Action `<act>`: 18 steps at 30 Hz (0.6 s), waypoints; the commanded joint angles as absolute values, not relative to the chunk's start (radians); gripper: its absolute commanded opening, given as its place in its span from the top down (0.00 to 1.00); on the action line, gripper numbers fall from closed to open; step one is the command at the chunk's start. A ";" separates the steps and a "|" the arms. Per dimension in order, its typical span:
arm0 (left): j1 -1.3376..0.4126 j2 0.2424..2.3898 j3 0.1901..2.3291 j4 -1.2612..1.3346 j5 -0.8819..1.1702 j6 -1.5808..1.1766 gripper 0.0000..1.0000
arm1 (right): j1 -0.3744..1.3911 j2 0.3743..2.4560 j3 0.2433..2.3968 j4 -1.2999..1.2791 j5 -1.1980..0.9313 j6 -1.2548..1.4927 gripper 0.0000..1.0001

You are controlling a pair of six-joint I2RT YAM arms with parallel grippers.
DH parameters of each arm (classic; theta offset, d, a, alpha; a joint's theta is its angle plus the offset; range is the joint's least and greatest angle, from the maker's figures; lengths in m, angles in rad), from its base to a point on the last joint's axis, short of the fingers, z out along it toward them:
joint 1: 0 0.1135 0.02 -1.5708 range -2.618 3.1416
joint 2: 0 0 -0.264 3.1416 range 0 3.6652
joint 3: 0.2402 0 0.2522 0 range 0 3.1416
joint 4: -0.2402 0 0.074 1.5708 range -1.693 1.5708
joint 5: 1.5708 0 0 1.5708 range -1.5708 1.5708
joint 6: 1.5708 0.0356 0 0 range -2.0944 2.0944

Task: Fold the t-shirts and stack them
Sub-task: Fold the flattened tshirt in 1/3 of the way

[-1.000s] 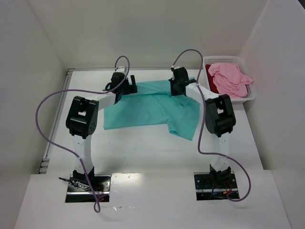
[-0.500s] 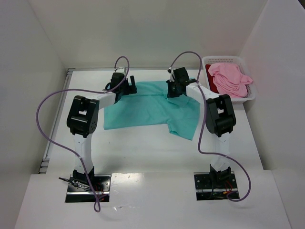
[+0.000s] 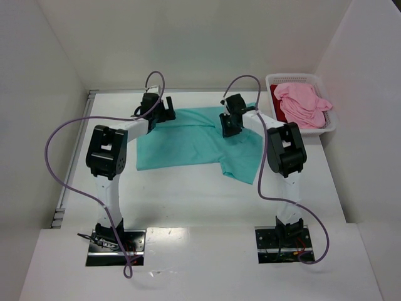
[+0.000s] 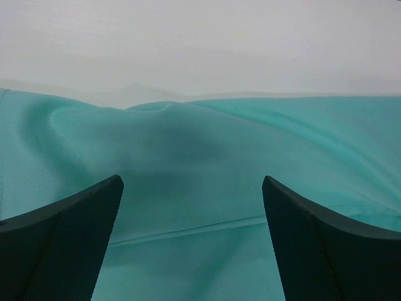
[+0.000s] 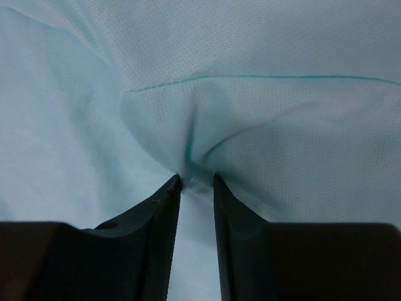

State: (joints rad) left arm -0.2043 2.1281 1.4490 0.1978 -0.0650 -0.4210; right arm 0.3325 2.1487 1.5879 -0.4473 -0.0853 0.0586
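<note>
The teal t-shirt (image 3: 194, 141) lies spread on the table, one sleeve hanging toward the front right. My left gripper (image 3: 166, 110) is open over its far left edge; in the left wrist view the teal cloth (image 4: 200, 163) fills the space between the wide-apart fingers (image 4: 69, 238). My right gripper (image 3: 229, 127) is starting to open on a pinch of the teal cloth (image 5: 197, 166) near the shirt's far right part. The light pink t-shirt (image 3: 302, 103) lies crumpled in the basket, on top of the dark red t-shirt (image 3: 276, 110), of which only an edge shows.
The white plastic basket (image 3: 329, 125) stands at the far right of the table, close to the right arm. White walls close in the table on the left, back and right. Purple cables loop from both arms.
My right gripper has moved down and toward the front, drawing the teal cloth with it. My left gripper has shifted a little back and left at the shirt's far edge.
</note>
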 commanded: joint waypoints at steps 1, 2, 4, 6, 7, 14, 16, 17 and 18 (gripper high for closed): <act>-0.198 2.132 1.483 0.210 -0.069 -0.411 0.00 | 0.342 2.143 1.618 -0.465 -0.046 0.054 0.66; -0.198 2.132 1.483 0.210 -0.069 -0.411 0.00 | 0.342 2.134 1.618 -0.465 -0.046 0.063 0.57; -0.198 2.132 1.483 0.210 -0.069 -0.411 0.00 | 0.342 2.093 1.618 -0.430 -0.070 0.063 0.55; -0.198 2.132 1.483 0.201 -0.080 -0.411 0.00 | 0.342 2.045 1.608 -0.405 -0.080 0.063 0.49; -0.198 2.132 1.483 0.201 -0.080 -0.411 0.00 | 0.342 2.030 1.608 -0.394 -0.092 0.063 0.49; -0.189 2.132 1.513 0.127 -0.195 -0.420 0.00 | 0.342 1.953 1.557 -0.328 -0.089 0.081 0.39; -0.178 2.132 1.513 0.115 -0.205 -0.433 0.00 | 0.342 1.944 1.557 -0.302 -0.035 0.095 0.38; -0.167 2.132 1.523 0.106 -0.206 -0.433 0.00 | 0.342 1.944 1.557 -0.279 -0.017 0.106 0.37; -0.167 2.144 1.523 0.097 -0.206 -0.433 0.00 | 0.342 1.953 1.557 -0.270 0.009 0.106 0.37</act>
